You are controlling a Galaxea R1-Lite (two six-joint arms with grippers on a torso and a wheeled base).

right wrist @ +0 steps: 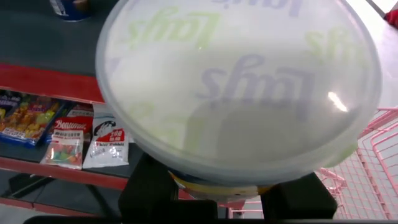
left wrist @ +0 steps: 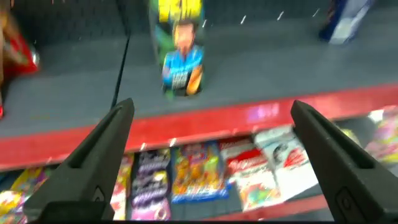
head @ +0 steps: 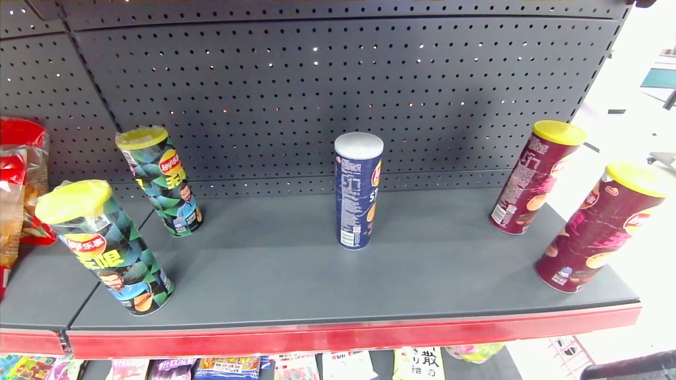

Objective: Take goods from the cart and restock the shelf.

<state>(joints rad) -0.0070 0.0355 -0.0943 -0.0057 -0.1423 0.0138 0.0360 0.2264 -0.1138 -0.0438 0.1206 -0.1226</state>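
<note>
Where the shelf (head: 317, 274) carries a blue can (head: 358, 195) upright at its middle, the right gripper (right wrist: 233, 190) is clamped on a clear-lidded can (right wrist: 239, 87) before its red edge; left gripper (left wrist: 212, 106) spread apart, holding nothing.

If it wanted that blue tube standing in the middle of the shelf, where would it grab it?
Probably the blue tube, around the middle of its round body, coming from the front. It stands upright with bare shelf on both sides and the pegboard wall behind, so the front looks like the open way in.
</note>
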